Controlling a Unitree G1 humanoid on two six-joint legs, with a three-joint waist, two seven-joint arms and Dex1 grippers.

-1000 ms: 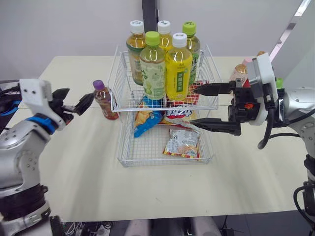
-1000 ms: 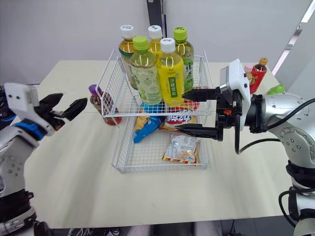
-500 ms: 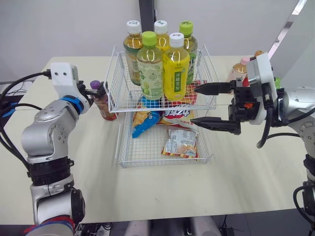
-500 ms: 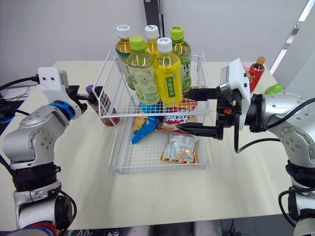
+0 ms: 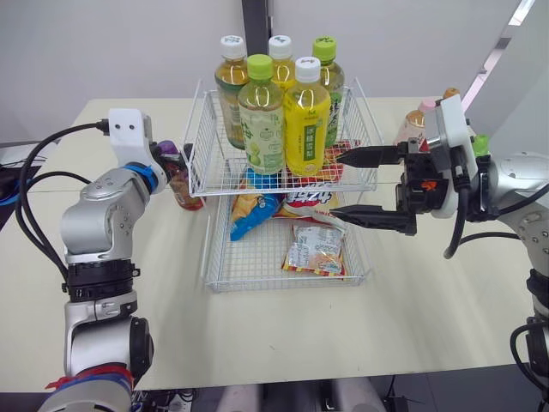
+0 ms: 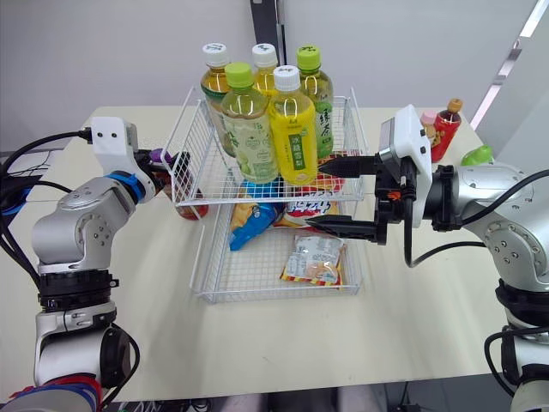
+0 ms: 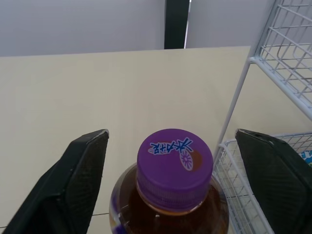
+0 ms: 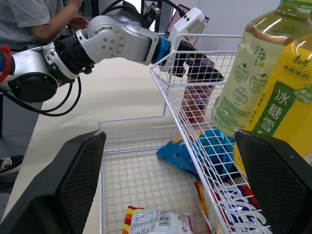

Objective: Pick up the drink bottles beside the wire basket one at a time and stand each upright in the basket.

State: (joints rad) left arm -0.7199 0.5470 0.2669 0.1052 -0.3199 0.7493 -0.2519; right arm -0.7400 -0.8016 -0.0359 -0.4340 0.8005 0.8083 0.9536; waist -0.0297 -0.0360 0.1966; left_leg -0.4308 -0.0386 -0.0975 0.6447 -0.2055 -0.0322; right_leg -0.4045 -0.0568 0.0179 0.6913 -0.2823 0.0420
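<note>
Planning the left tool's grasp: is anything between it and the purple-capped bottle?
Nothing visible does. The open left tool straddles the purple-capped bottle, one finger on each side of its cap; the wire basket stands close beside it.

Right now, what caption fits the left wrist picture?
Open left gripper straddles the purple-capped drink bottle beside the white wire basket.

purple-capped bottle (image 7: 174, 158) upright beside basket (image 5: 225, 190)

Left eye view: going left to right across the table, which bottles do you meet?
Purple-capped bottle → light-green-capped bottle → white-capped yellow bottle → pink-capped bottle.
</note>
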